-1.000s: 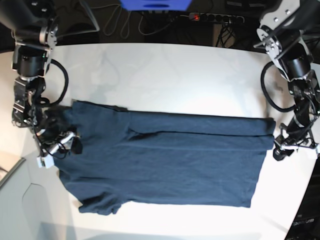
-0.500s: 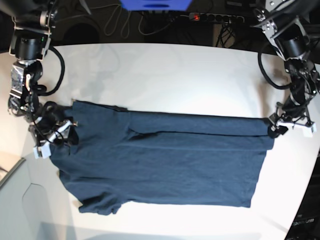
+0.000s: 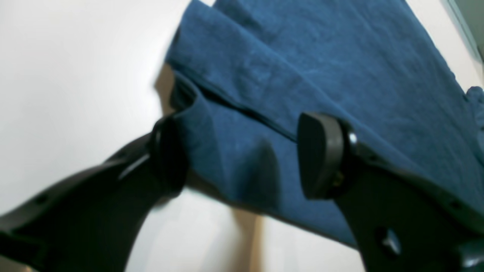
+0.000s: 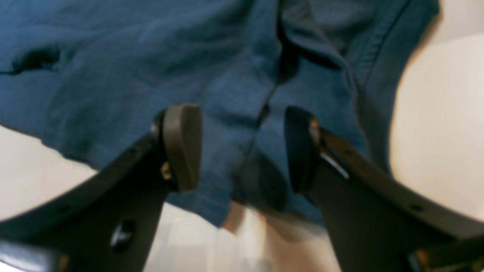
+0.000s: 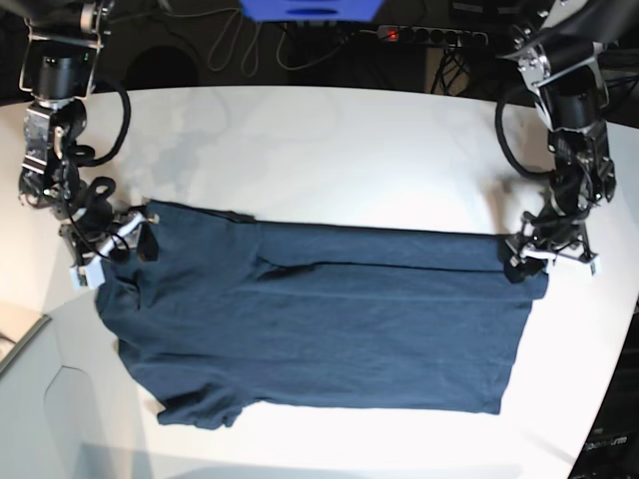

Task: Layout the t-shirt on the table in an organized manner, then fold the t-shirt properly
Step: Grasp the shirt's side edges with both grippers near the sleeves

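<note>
The dark navy t-shirt (image 5: 329, 329) lies spread on the white table (image 5: 329, 150), its far long edge folded over in a band, sleeves toward the base view's left. My left gripper (image 5: 549, 257) stands open at the shirt's far right hem corner. In the left wrist view its fingers (image 3: 321, 155) straddle that corner of the t-shirt (image 3: 321, 68) without pinching it. My right gripper (image 5: 115, 254) is open at the shoulder end. In the right wrist view the right gripper (image 4: 240, 147) hovers over the wrinkled t-shirt (image 4: 151, 56), with cloth visible between its spread pads.
A grey-white box corner (image 5: 20, 344) sits at the lower left. Behind the table run cables, a power strip (image 5: 429, 35) and a blue object (image 5: 310, 8). The table's curved edge runs down the right side, near my left arm.
Both grippers have moved toward the far side of the table. The left one has opened wider and shifted inward along the hem corner. The shirt has barely moved.
</note>
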Controlling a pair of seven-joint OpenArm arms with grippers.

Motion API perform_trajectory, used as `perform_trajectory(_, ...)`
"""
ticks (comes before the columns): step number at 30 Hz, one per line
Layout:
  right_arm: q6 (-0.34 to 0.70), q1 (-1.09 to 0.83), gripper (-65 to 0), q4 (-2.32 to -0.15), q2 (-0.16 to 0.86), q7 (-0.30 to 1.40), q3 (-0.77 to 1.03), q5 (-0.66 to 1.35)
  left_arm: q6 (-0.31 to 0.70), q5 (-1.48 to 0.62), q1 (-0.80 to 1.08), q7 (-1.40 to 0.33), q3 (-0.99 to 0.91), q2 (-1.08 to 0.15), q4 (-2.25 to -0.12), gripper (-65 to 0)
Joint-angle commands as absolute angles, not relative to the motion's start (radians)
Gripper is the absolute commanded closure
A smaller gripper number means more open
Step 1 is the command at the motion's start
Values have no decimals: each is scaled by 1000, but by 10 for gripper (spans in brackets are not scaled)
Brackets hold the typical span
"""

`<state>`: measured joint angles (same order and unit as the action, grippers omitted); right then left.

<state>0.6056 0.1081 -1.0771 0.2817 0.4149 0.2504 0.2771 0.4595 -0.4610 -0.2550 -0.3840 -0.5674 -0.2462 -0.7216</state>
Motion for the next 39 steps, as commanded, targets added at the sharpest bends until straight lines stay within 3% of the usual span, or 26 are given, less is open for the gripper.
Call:
perform_trajectory(1, 608, 122, -348, -1093, 306, 389, 255, 291, 463, -469, -269, -380, -568, -260, -731, -383)
perform_trajectory(7, 608, 124, -348, -1089, 312, 389, 355, 289, 463, -469, -271, -378, -570, -262, -731, -65)
perform_trajectory(9, 608, 124, -348, -1089, 315, 389, 377, 289, 463, -469, -271, -381, -568, -263, -731, 0)
perform_trajectory(17, 608, 124, -346, -1010, 335, 387, 380, 289, 463, -469, -271, -389, -567, -263, -731, 0)
perform_trajectory(24, 608, 122, -346, -885, 338, 242, 378, 289, 463, -469, -266, -389, -567, -265, -731, 0)
perform_trajectory(31, 608, 119, -330, -805, 338, 219, 378, 289, 472, -469, -265, -389, -567, -265, -731, 0)
perform_trajectory(34, 608, 116, -246, -800, 340, 219, 377, 289, 472, -469, -254, -390, -567, -265, -731, 0)
perform_trajectory(39, 608, 88, 0, -808, 351, 226, 377, 289, 472, -476, -222, -390, -572, -265, -745, 0)
